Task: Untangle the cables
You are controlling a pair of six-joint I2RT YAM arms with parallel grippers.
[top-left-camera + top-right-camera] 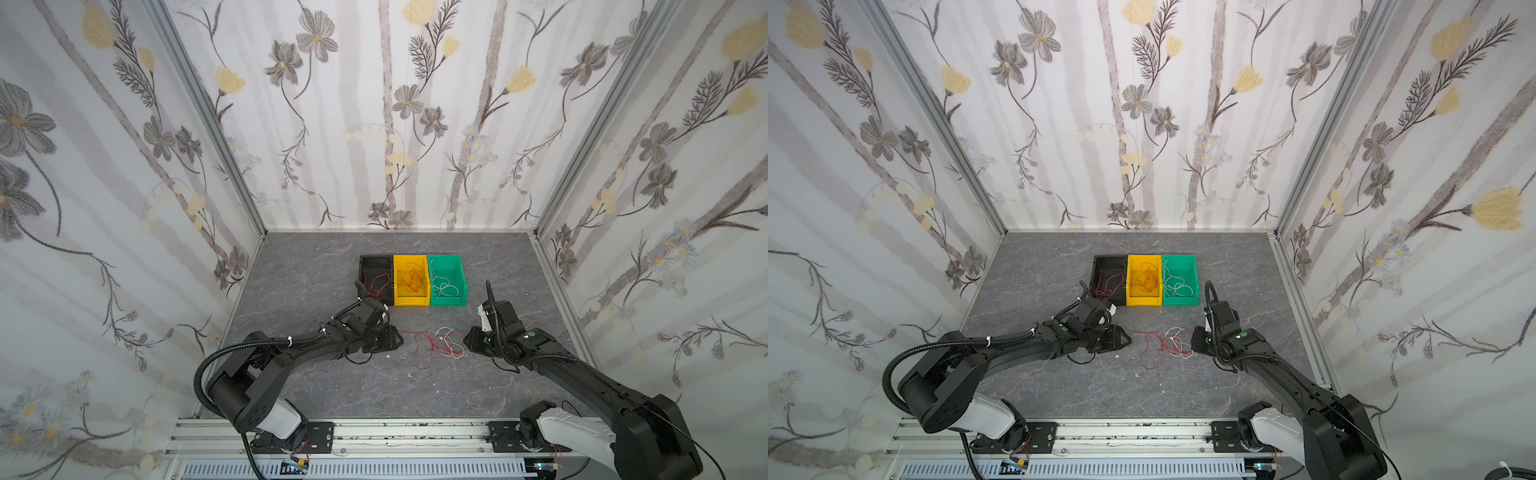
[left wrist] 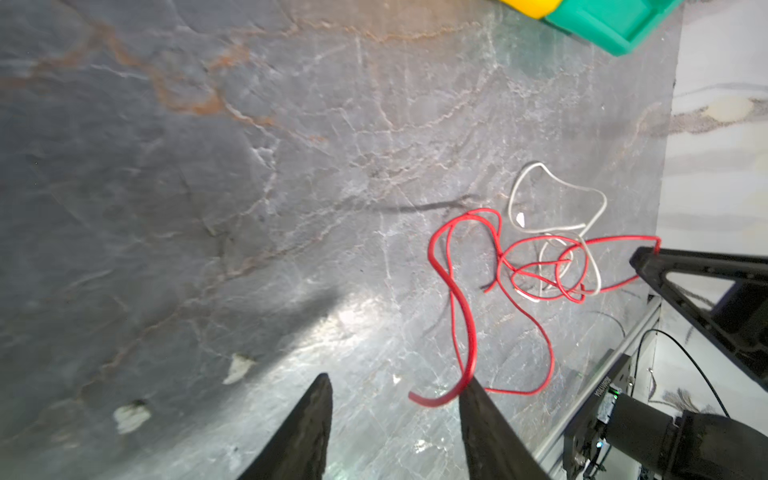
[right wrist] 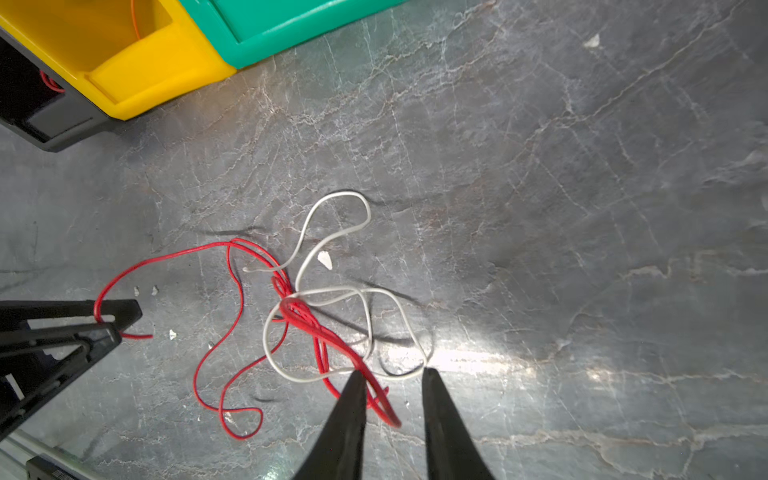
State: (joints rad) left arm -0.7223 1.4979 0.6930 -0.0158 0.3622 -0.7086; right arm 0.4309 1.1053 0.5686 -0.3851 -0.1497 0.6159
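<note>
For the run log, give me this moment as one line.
left gripper open, touching red cable | right gripper open at the knot | red cable and white cable tangled on table

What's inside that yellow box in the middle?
A loose tangle of thin orange cables lies inside the yellow box. Its front wall hides the nearest strip of floor, so anything lying there cannot be seen.

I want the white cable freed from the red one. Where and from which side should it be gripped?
Probably the white cable at its open loop nearest the green bin, from above: there it lies flat, clear of the red cable.
</note>
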